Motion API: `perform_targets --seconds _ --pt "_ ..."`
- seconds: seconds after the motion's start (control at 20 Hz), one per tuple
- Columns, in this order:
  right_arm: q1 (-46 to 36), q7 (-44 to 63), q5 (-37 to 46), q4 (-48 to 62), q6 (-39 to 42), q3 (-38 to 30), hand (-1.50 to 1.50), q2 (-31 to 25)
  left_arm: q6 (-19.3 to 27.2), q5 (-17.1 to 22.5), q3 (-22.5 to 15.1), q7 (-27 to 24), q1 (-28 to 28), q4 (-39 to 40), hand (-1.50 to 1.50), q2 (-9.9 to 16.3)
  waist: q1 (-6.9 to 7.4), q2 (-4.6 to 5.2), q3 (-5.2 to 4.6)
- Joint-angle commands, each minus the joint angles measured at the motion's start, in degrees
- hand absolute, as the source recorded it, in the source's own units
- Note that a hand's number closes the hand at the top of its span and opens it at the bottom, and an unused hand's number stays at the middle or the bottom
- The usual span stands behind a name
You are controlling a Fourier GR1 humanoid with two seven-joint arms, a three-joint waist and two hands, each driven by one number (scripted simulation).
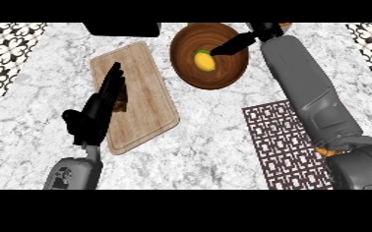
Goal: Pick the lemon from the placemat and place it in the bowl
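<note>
A yellow lemon (205,62) lies inside the brown wooden bowl (190,73) at the top middle. My right hand (243,42) reaches over the bowl's right rim, its fingers straight and pointing down-left toward the lemon, their tips just beside it. The dark patterned placemat (283,147) lies at the lower right, partly under my right forearm. My left hand (98,110) stays open with fingers up over the wooden cutting board (145,88) at the left.
A dark object (122,101) sits on the cutting board, mostly hidden behind my left hand. A black block (122,28) stands at the counter's back edge. A small orange thing (325,152) peeks out beside my right forearm. Patterned tiles (18,44) border the left side.
</note>
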Motion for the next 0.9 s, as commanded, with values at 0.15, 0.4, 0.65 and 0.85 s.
perform_targets --seconds 0.15,0.4,0.65,0.85 --pt "1.3 -0.6 -5.8 2.6 10.9 -5.6 -1.50 -6.2 -1.3 0.7 0.6 0.0 1.6 -0.4 0.00 0.9 -0.12 -0.01 0.02" --pt "3.1 -3.4 -6.2 2.9 18.0 -5.5 -1.50 -9.3 -1.5 1.6 1.6 2.9 -0.3 -2.9 0.00 1.4 0.03 -0.03 0.04" --pt "6.0 -6.7 -5.2 3.0 24.6 -4.1 -1.50 -11.6 0.9 -1.3 -1.5 -1.1 1.0 0.7 0.00 -2.3 -0.25 0.03 0.03" --pt "8.5 -10.1 -3.8 2.5 24.2 -2.8 -1.50 -11.2 1.0 -0.6 0.2 1.2 -2.2 1.8 0.00 -1.8 -0.44 -0.06 0.03"
